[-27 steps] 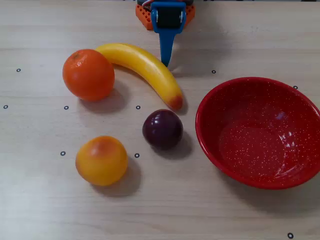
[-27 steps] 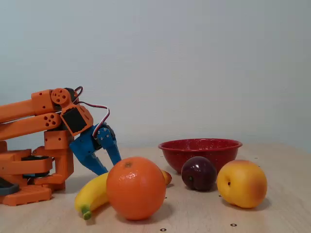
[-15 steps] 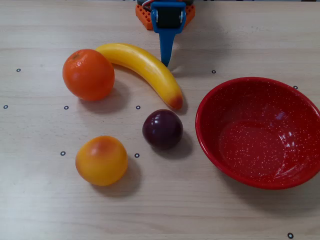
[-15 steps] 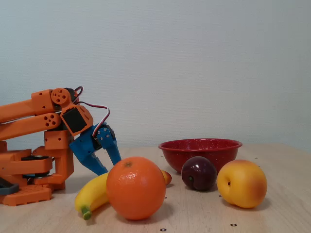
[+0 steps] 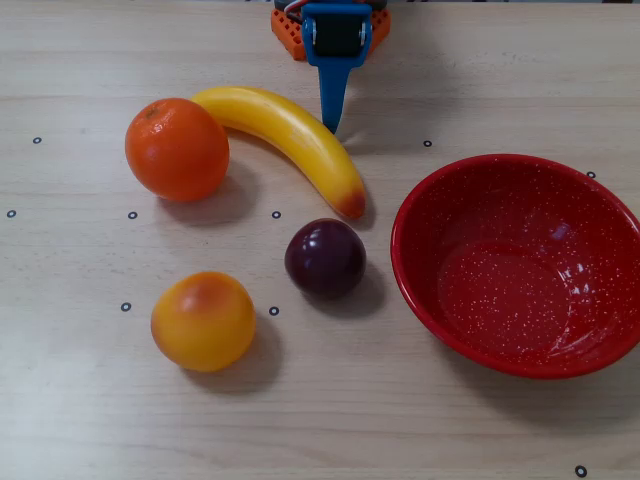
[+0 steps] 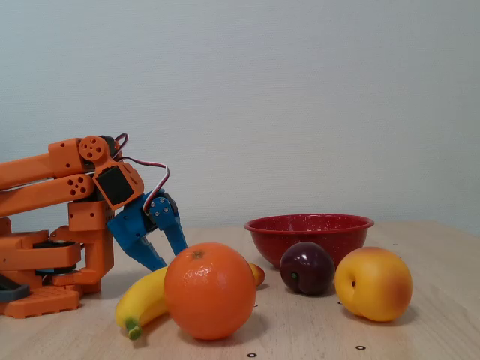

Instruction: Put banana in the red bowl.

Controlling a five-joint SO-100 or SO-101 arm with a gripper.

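1. In the fixed view, the orange (image 6: 210,290) hides most of the banana (image 6: 142,300).
2. The overhead view's top edge cuts off the arm (image 5: 337,25).
3. The plum (image 6: 307,268) covers part of the red bowl (image 6: 309,229) in the fixed view.

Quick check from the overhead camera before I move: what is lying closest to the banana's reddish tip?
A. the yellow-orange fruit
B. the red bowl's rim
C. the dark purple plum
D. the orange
C. In the overhead view the banana ends in its reddish tip just above the dark purple plum, nearer than the red bowl, the orange or the yellow-orange fruit.
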